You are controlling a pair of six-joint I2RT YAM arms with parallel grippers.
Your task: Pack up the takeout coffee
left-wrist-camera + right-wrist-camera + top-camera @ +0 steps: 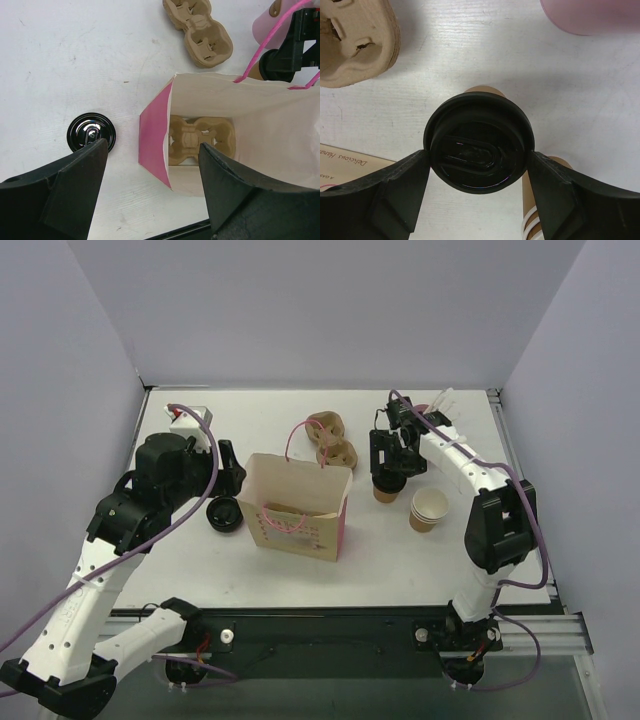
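Currently we straddle the lidded coffee cup, right of the paper bag, with the right gripper; grip unconfirmed. Left gripper wide, empty. Next: firm close, lift bagward.

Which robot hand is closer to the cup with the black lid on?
Right. The right gripper has a finger on each side of the lidded cup. The left gripper hangs open over the paper bag, well away from that cup.
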